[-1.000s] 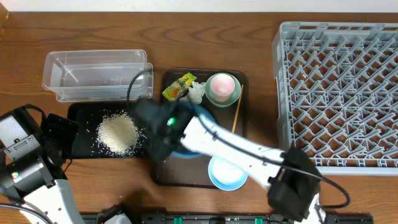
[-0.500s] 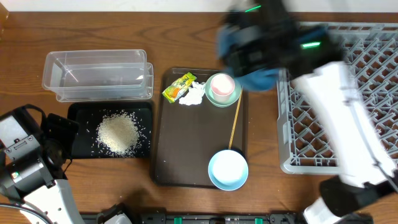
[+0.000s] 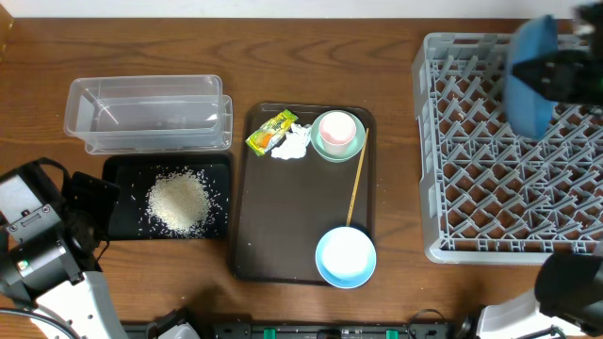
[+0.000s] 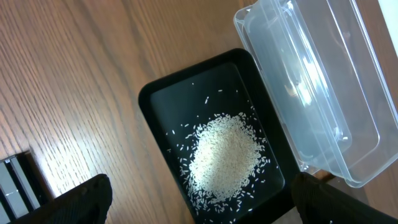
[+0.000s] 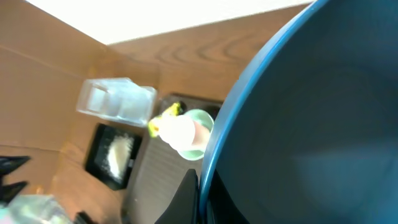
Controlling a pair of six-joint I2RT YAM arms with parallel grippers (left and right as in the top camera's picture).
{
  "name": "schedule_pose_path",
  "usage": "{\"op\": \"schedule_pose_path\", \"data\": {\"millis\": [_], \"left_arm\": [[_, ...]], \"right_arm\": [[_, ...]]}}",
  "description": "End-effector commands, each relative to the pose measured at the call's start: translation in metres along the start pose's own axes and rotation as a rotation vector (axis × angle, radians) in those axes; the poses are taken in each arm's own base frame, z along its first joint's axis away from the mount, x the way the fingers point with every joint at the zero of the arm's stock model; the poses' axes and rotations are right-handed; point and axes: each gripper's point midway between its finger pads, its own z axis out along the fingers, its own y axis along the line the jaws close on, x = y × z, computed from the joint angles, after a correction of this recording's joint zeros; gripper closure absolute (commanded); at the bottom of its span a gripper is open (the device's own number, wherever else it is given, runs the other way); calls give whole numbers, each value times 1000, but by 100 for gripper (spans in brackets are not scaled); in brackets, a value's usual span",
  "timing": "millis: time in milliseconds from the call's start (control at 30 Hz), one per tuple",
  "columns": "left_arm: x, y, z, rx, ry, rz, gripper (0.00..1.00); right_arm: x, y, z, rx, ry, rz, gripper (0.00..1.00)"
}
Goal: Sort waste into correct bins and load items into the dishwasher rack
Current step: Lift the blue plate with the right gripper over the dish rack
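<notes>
Dark-blue bowl (image 3: 530, 75), tilted on edge above the far side of the dishwasher rack (image 3: 471, 188), rim pinched in the tightly closed right gripper (image 5: 200, 196). Risk: the rim-only pinch slips and the bowl lands askew on the pegs. Left gripper (image 4: 205, 200) is wide open and empty.

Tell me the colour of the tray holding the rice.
Black; the tray shows best in the left wrist view.
</notes>
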Motion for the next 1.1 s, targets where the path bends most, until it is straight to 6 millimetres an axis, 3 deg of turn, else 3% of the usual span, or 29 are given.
{"op": "schedule_pose_path", "data": {"millis": [0, 233, 500, 833, 1067], "left_arm": [[-6, -1, -5, 4, -19, -10, 5], [-6, -1, -5, 4, -18, -10, 5], [-6, -1, -5, 4, -18, -10, 5], [-6, -2, -5, 4, -18, -10, 5], [-6, -1, -5, 4, -18, -10, 5]], "right_arm": [[-1, 9, -14, -199, -96, -25, 99], [27, -30, -24, -356, -191, 245, 99], [48, -51, -25, -447, -291, 317, 99], [57, -45, -22, -475, -262, 433, 99], [57, -43, -20, -478, -257, 424, 99]]}}
